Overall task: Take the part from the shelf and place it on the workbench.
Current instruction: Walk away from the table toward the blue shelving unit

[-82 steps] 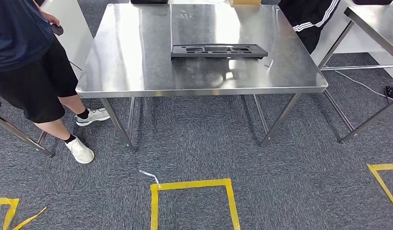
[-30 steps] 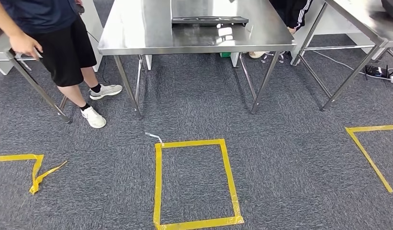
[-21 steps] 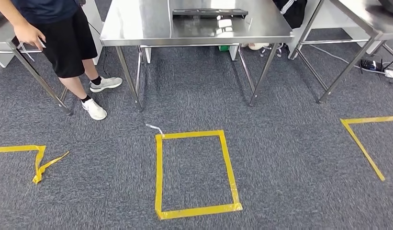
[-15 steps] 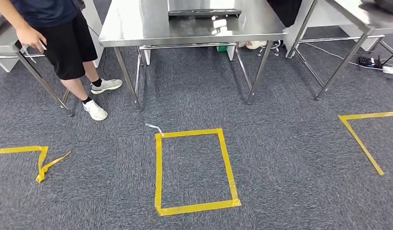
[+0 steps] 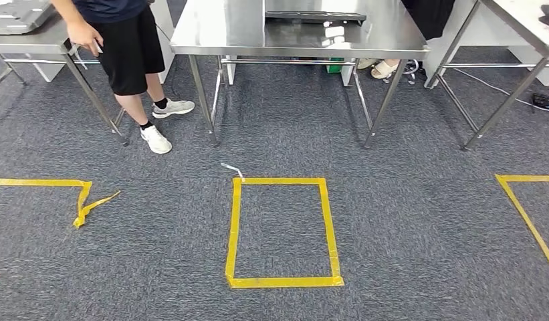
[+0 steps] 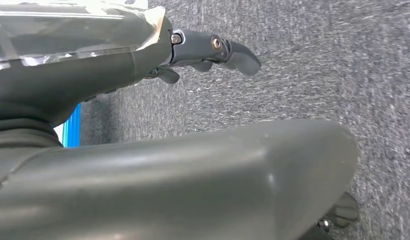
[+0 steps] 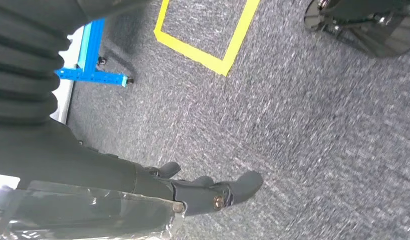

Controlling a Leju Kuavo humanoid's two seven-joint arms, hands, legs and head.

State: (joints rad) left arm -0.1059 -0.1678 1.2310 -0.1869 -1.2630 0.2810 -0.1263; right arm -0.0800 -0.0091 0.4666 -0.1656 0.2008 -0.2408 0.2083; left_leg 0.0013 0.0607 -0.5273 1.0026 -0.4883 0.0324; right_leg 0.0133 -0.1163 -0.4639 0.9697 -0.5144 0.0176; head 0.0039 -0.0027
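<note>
A flat black part point(image 5: 315, 15) lies on the steel workbench point(image 5: 218, 33) at the far edge of the head view. My left hand point(image 6: 212, 47) hangs over grey carpet in the left wrist view, its dark fingers stretched out and holding nothing. Over the carpet in the right wrist view hangs my right hand point(image 7: 212, 192), fingers loosely extended and empty. Both hands are far from the part.
A person point(image 5: 128, 47) in black shorts stands between the workbench and a left steel table point(image 5: 31, 40) carrying a grey tray point(image 5: 17, 15). Another table point(image 5: 519, 27) is at right. A yellow tape rectangle point(image 5: 235, 227) marks the carpet ahead. A blue frame point(image 7: 90, 65) stands nearby.
The whole picture has shifted: my view has backed away from the workbench and then swung left. The black part stays on the workbench. The person stays by the left table.
</note>
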